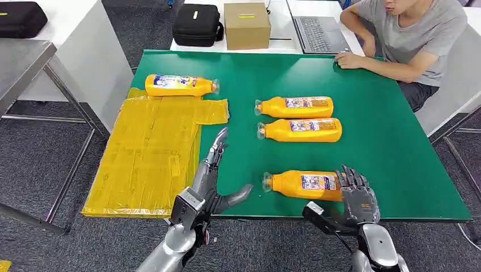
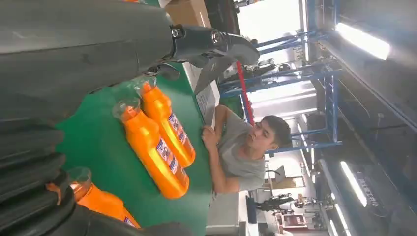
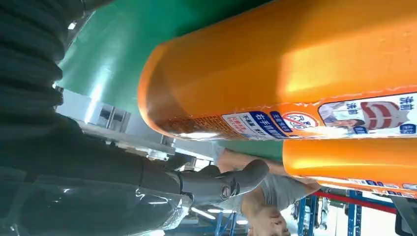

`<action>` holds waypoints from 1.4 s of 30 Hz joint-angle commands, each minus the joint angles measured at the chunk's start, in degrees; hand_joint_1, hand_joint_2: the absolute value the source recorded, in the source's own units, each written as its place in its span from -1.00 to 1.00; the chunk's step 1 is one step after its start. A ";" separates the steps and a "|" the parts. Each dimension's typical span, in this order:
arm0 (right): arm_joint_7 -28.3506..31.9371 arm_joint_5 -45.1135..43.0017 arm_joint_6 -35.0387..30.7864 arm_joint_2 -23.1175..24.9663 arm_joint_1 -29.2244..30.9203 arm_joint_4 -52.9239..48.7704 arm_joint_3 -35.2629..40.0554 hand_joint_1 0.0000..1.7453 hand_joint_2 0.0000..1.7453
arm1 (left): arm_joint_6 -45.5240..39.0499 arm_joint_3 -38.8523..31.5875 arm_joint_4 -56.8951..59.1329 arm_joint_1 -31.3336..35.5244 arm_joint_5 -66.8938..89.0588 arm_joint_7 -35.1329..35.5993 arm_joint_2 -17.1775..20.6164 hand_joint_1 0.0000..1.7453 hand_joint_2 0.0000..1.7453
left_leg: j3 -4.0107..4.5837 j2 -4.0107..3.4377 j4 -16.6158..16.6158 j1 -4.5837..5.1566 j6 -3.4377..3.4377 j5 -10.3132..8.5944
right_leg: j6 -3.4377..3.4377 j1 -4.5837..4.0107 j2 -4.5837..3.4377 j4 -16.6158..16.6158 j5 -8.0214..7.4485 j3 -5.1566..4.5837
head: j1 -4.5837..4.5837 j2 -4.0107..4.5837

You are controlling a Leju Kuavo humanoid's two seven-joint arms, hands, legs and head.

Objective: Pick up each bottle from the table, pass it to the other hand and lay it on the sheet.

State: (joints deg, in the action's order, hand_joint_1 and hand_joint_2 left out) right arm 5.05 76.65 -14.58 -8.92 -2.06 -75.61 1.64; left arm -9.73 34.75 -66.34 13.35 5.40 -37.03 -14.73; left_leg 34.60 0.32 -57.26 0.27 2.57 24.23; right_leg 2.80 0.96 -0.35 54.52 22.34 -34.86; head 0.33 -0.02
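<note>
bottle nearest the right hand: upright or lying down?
Lying down. The nearest bottle lies on its side on the green table, clear cap toward the robot's left; the right hand is at its base end.

Chinese "洗洁" on bottle label point(image 3: 369, 115)

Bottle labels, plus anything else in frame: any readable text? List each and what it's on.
Nearest bottle, label: Chinese print, one character looks like "洗"; the rest is too blurred to read.
Bottle on the sheet, label: too small to read.
Two middle bottles, labels: too small to read.
Cardboard box, yellow strip: unreadable.
Black case, yellow tag: unreadable.
</note>
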 commanded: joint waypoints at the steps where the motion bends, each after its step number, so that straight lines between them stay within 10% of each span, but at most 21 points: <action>1: 0.80 -1.23 -0.69 -1.52 6.97 12.83 -0.39 -1.00 1.00 | 1.06 2.31 4.78 3.06 -0.52 0.58 0.66 -1.00 1.00 | -0.21 -0.07 0.05 -0.05 -0.09 0.05 | -0.08 -0.06 -0.04 -0.08 0.02 0.20 | 0.00 0.00; 35: 5.22 -6.80 2.18 -1.54 15.59 29.87 5.97 -1.00 1.00 | 1.05 4.34 7.38 4.24 -1.68 1.08 0.95 -1.00 1.00 | -0.65 -0.12 0.07 -0.07 -0.14 -0.06 | -0.23 -0.09 -0.06 -0.11 -0.18 0.55 | -0.02 0.00; 36: 6.51 -8.25 3.28 -1.73 15.84 30.66 5.60 -0.58 1.00 | 1.18 4.42 7.64 4.45 -1.69 1.07 0.92 -1.00 1.00 | -0.66 -0.12 0.06 -0.07 -0.11 -0.08 | -0.20 -0.10 -0.08 -0.12 -0.20 0.55 | -0.02 0.00; 37: 7.71 -8.89 4.07 -2.29 16.06 31.34 5.77 0.92 1.00 | 1.28 4.54 7.98 4.77 -1.67 0.98 0.83 -1.00 1.00 | -0.69 -0.13 0.06 -0.09 -0.16 -0.06 | -0.24 -0.11 -0.08 -0.12 -0.19 0.59 | -0.02 0.00; 42: 8.74 -9.61 4.89 -2.94 15.58 31.32 5.75 1.00 1.00 | 1.62 4.92 9.47 5.88 -1.87 0.58 0.42 -1.00 1.00 | -0.85 -0.25 0.06 -0.09 -0.17 -0.08 | -0.23 -0.12 -0.15 -0.13 -0.21 0.73 | 0.00 0.00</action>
State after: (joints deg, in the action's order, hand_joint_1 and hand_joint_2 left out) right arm 12.40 68.22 -12.33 -11.19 13.82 -51.23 5.05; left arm -8.68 37.24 -62.32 15.54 3.67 -36.15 -15.30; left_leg 33.83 -0.08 -57.24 0.27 2.56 24.15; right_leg 2.68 0.94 -0.70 54.47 22.08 -34.29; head 0.33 -0.02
